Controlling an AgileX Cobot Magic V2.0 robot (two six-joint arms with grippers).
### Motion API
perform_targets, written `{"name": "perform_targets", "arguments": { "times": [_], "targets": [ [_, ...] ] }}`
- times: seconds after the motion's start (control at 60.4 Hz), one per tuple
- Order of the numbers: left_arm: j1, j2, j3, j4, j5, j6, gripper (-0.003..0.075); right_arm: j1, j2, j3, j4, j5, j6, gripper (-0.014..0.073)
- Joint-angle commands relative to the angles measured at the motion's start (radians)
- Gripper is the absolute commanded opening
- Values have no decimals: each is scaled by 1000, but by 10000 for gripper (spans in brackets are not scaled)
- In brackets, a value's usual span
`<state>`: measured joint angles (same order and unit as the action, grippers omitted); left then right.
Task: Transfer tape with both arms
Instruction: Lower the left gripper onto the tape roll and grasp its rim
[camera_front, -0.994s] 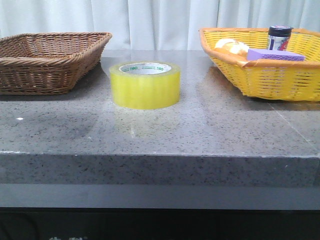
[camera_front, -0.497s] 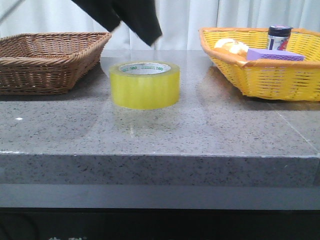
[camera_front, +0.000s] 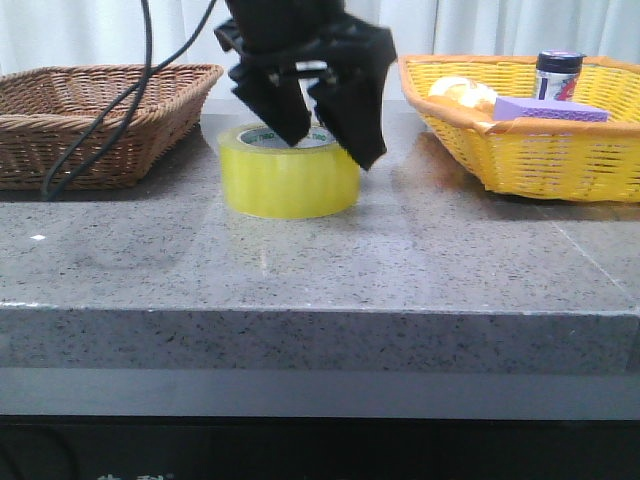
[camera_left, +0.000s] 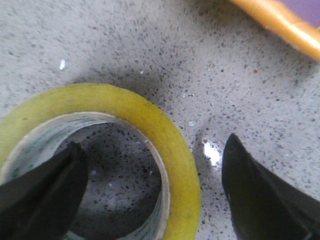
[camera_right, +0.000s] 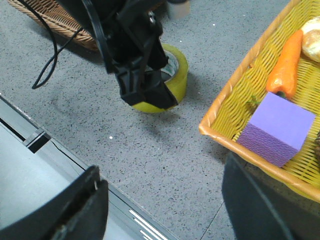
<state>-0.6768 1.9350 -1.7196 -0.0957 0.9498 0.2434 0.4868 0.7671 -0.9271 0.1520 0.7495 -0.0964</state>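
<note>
translucent yellow, the tape (camera_front: 290, 178) stands flat on the grey speckled table (camera_front: 420, 260), centre of the front view, between the brown wicker basket (camera_front: 95, 120) at left and the yellow basket (camera_front: 530, 150) at right. the left gripper (camera_front: 325, 125) hangs over it, jaws spread, one finger inside the core, one outside the wall. the right gripper (camera_right: 165, 200) shows only in its wrist view, jaws wide apart, empty. a purple sponge block (camera_right: 275, 127) lies in the yellow basket.

Wide roll of translucent yellow packing tape (camera_front: 290, 178), laid flat on the grey speckled countertop with its hole facing up, white inner core printed in green, one black finger (camera_left: 42, 192) of the left gripper (camera_front: 325, 125) set inside the core, the other outside the yellow wall, jaws spread
</note>
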Motion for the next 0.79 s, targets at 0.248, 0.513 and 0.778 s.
{"name": "perform_targets", "arguments": {
  "times": [0.248,0.513,0.778],
  "targets": [
    [-7,-15,-35,-19,-21,0,438,-4,-2,-23,8,-60,-11,508],
    [-7,-15,-35,-19,-15,0,170,-4,-2,-23,8,-60,-11,508],
    [-7,-21,-73,-21,27,-2,167,-4,-2,-23,8,-60,-11,508]
  ]
}}
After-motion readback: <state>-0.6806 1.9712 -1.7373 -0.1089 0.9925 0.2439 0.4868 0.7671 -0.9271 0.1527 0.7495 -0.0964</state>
